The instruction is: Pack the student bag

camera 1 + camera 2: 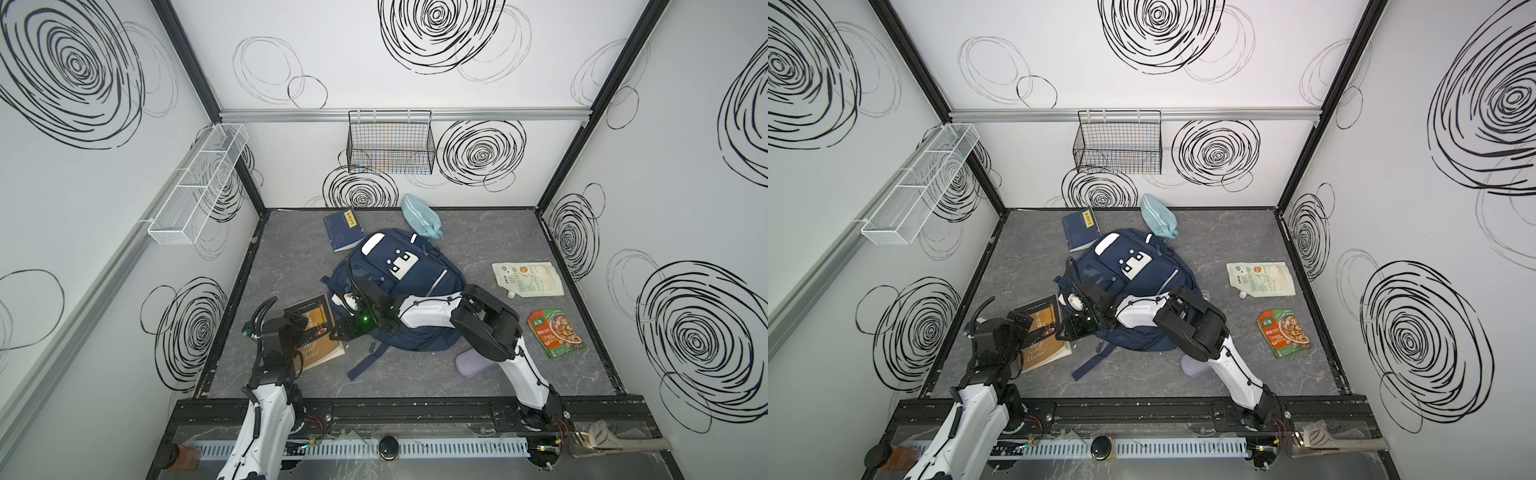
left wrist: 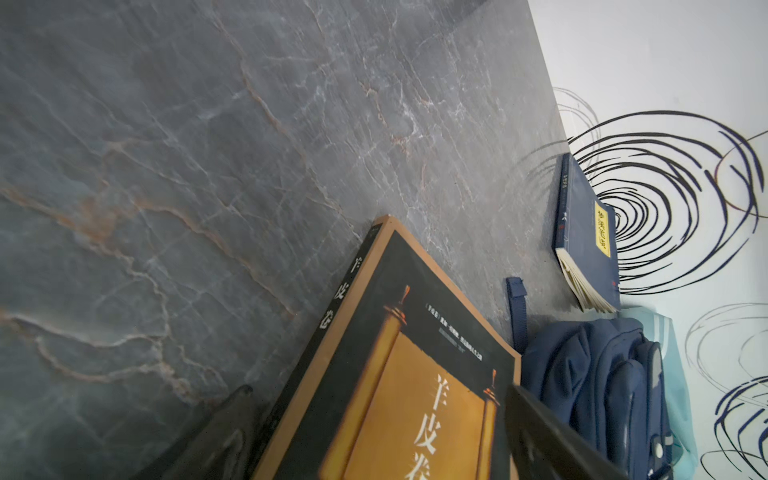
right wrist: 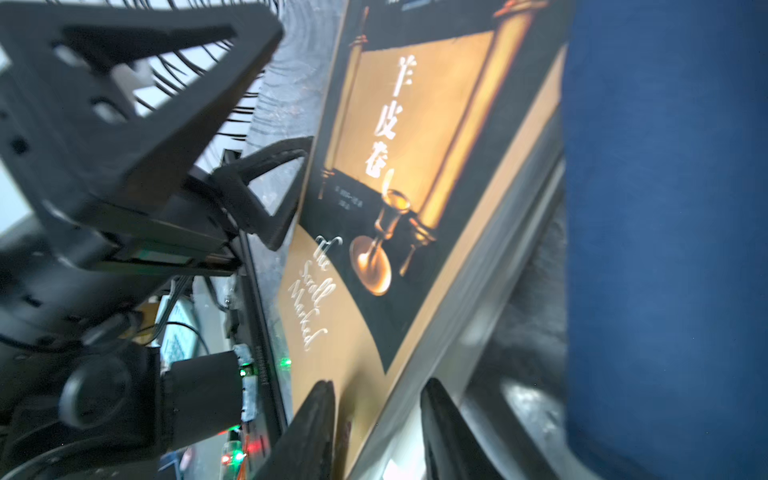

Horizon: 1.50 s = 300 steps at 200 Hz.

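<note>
Grey marbled tabletop (image 1: 415,374) filled a white booth scrawled with black spirals. At its middle lay the student bag (image 1: 409,284), front up, its near part covered by the right arm, so no opening could be made out. Just left of the bag lay a brown book (image 1: 320,345), its title partly covered in both top views by the left gripper (image 2: 378,392).

That gripper hovered above the cover with its jaws spread wide. Only its fingertips (image 2: 515,390) showed in the wrist view, where the book ran off the frame.

The right gripper (image 3: 378,384) reached across the bag to the book's edge. One finger stood over the cover and one beside the pages, with a gap between them. The wrist view did not show whether they pinched the book.

A lavender pad (image 1: 469,363) was half hidden under the right arm. A blue book (image 1: 344,229) and a light blue pouch (image 1: 420,215) lay behind the bag. A white spouted pouch (image 1: 528,279) and a green packet (image 1: 555,332) lay to its right.
</note>
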Each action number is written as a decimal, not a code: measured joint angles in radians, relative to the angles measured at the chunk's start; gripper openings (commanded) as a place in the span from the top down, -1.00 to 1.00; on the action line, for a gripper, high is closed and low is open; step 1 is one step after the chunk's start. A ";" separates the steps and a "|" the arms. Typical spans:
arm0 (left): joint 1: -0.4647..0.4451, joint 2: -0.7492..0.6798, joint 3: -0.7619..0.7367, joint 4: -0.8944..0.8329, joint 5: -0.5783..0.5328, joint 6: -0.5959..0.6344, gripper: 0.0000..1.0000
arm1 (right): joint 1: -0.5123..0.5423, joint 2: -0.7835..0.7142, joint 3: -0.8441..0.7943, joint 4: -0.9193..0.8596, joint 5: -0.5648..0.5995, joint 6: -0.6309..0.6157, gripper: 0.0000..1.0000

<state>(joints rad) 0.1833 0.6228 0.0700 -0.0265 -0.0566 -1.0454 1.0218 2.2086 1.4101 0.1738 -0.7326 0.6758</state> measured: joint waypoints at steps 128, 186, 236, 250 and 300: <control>0.048 0.058 0.221 -0.180 0.086 0.090 -1.00 | -0.015 -0.032 0.043 -0.094 -0.045 -0.023 1.00; 0.055 0.070 0.515 -0.196 0.130 0.352 -0.98 | -0.033 -0.363 -0.052 -0.168 0.027 -0.154 1.00; 0.061 0.083 0.435 -0.113 0.440 0.440 -1.00 | -0.165 -0.561 -0.157 -0.154 0.016 -0.211 1.00; 0.056 0.091 0.376 -0.007 0.565 0.404 -0.96 | -0.207 -0.611 -0.211 -0.128 -0.015 -0.232 1.00; -0.025 0.206 0.233 0.408 0.871 0.194 -1.00 | -0.347 -0.714 -0.364 -0.061 -0.173 -0.262 1.00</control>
<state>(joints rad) 0.1585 0.8291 0.3027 0.3813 0.8143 -0.8516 0.6746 1.4944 1.0462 0.1127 -0.9058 0.4133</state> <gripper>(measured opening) 0.991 0.119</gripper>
